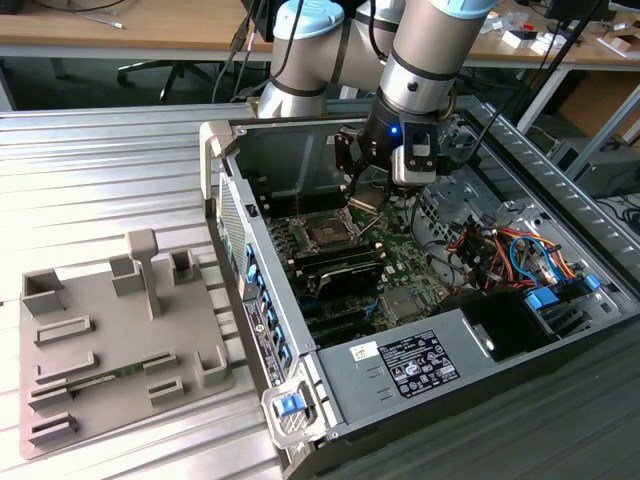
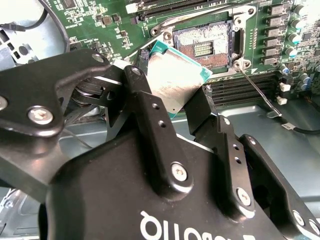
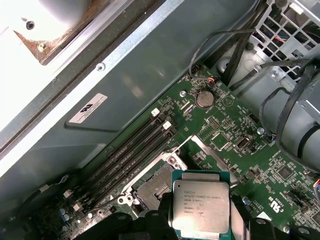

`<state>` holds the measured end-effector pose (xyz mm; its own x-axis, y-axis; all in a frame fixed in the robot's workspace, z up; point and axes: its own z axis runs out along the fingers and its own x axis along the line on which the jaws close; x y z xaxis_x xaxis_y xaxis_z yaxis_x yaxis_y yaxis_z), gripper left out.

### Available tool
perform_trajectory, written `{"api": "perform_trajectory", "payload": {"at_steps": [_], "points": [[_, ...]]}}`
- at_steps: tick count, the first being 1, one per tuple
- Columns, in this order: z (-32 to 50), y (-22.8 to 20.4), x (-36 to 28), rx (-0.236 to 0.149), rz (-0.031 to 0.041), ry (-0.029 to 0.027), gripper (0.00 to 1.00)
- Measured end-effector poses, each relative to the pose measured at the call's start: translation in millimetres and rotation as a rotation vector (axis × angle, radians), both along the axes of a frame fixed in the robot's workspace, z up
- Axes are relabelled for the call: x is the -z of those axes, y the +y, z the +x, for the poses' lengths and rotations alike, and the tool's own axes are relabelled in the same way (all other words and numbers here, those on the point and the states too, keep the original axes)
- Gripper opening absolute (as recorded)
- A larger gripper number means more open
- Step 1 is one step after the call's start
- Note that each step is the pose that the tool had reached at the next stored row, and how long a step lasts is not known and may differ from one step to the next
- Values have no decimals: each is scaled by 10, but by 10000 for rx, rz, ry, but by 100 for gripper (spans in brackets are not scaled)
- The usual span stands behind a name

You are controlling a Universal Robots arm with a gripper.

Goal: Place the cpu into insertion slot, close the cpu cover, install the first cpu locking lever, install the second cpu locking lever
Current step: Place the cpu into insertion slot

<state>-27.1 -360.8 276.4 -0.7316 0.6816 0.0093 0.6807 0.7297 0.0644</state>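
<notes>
My gripper (image 1: 362,188) hangs inside the open computer case, shut on the cpu (image 2: 176,80), a thin square chip with a grey metal top and a green rim. The chip is held tilted by its two opposite edges between the black fingers (image 2: 145,102). It hovers just above and beside the insertion slot (image 2: 206,44), whose contact field lies bare. The first wrist view shows the cpu (image 3: 201,206) partly overlapping the slot (image 3: 154,187). A silver strip of the cpu cover (image 3: 214,156) stands swung open next to the slot. A thin wire locking lever (image 2: 256,89) sticks out, unlatched.
Black memory slots (image 3: 134,150) run beside the socket. Bundled cables (image 1: 500,250) and drive bays fill the case toward the exterior view's right, and a power supply (image 1: 420,362) sits near the front. A grey fixture plate (image 1: 110,340) lies outside the case at the exterior view's left.
</notes>
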Motion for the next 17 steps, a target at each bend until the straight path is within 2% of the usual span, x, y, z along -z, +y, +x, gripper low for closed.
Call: {"api": "perform_trajectory", "payload": {"at_steps": [17], "points": [[0,0,0,491,-7,0,54]]}}
